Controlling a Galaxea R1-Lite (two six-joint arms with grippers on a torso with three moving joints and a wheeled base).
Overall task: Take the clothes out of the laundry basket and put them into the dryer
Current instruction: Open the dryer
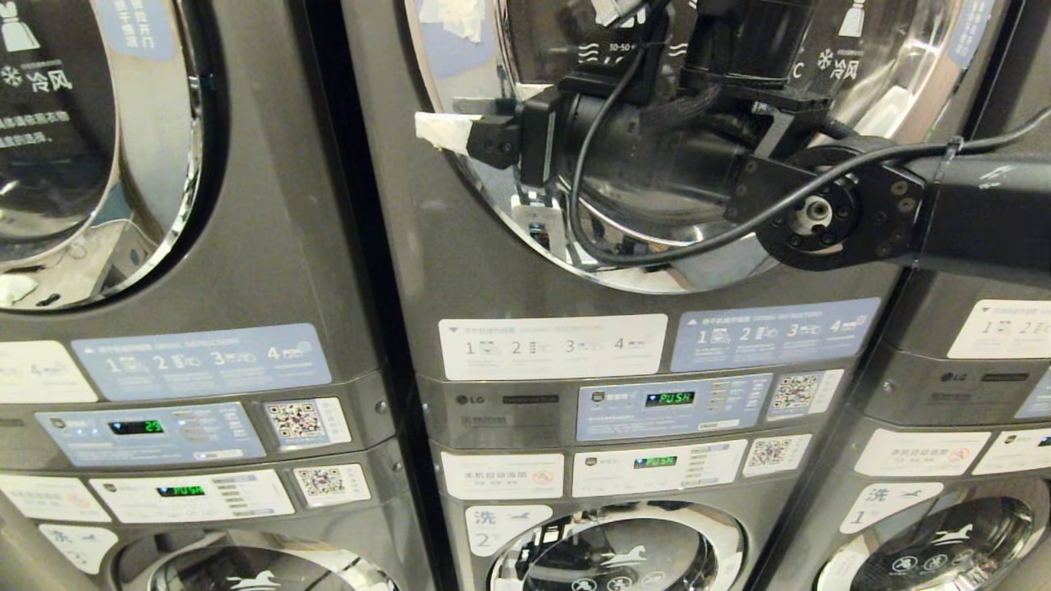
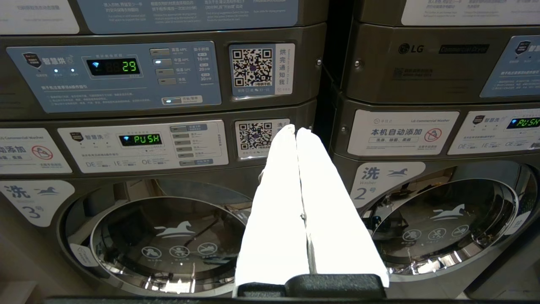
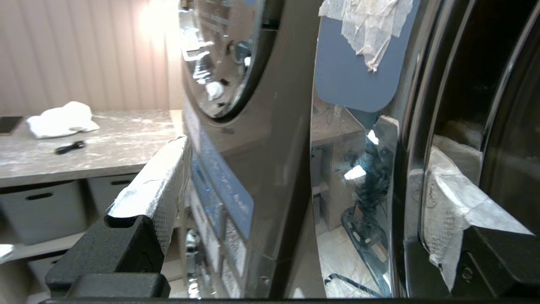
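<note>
a: where are you right now?

b: my right gripper (image 1: pixel 460 135) is up at the middle grey steel dryer (image 1: pixel 460 246), at the left edge of its round chrome-rimmed door (image 1: pixel 657 275). my white-taped fingers (image 3: pixel 156 185) stand spread wide, one out in front of the machine's face, the other by the door rim. nothing is pinched between them.

a: and the other arm?

b: my left gripper (image 2: pixel 297 198) hangs parked low, facing the washers' control panels (image 2: pixel 143 145), its taped fingers pressed together on nothing.

a: the clothes, the basket?

b: neither shows in any view. only a crumpled white cloth (image 3: pixel 63 119) lies on a marble-look counter (image 3: pixel 105 156) well off to the side; i can't say it belongs to the load.

a: so how will the thing in front of you handle?

b: the door is rigid, hinged, and its chrome looks slick. i judge the edge of the rim is the place to hook and pull, squarely, or my tape slides off. the clothes should be soft and light; best pinched at a bunched fold.
</note>
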